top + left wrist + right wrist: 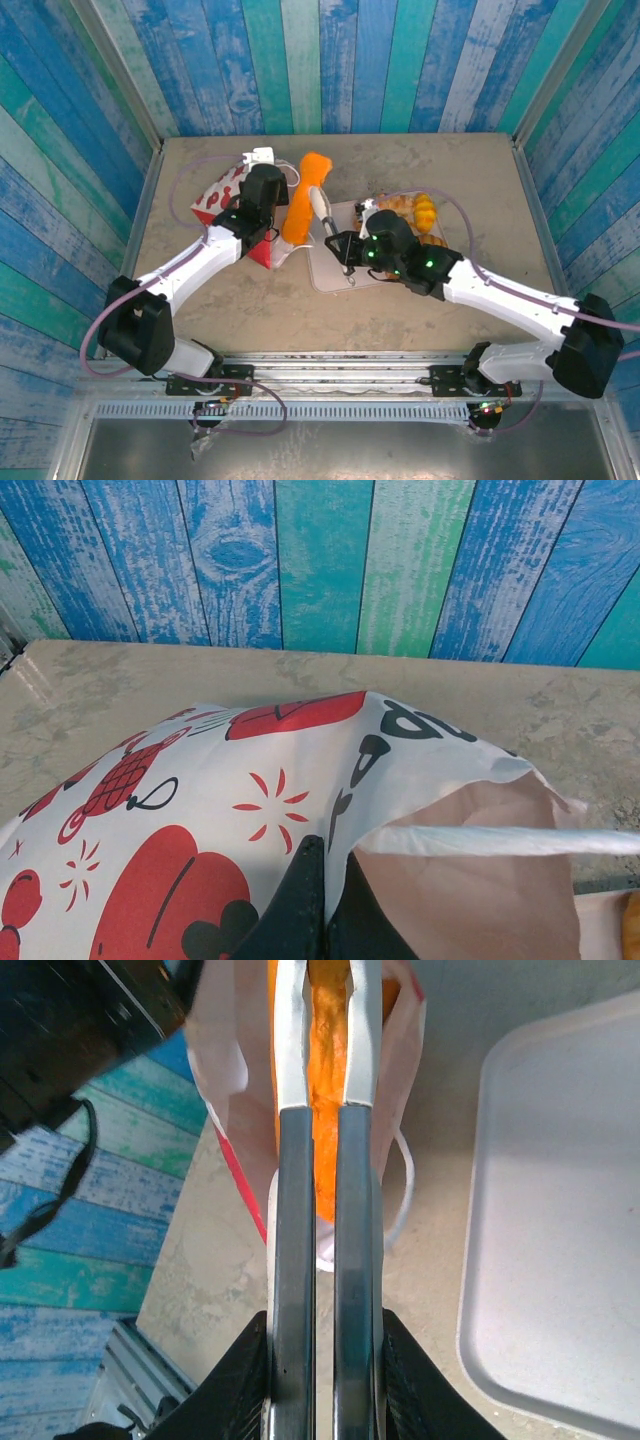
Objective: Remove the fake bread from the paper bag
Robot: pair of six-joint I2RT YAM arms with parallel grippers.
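Note:
The paper bag (222,196), white with red prints, is tilted over with its mouth toward the tray. My left gripper (326,855) is shut on the bag's rim (420,825), one finger outside and one inside. My right gripper (345,250) is shut on a pair of silver tongs (322,214). The tongs (325,1160) pinch a long orange piece of fake bread (305,192) at the bag's mouth. In the right wrist view the bread (330,1030) sits between the tong tips, with the bag (228,1070) behind it. More fake bread (412,212) lies on the tray.
A flat pale tray (330,272) lies mid-table under the right arm, and its bare surface (560,1210) is to the right of the tongs. The bag's thin white handle (500,840) stretches across its mouth. Blue and green plank walls enclose the table.

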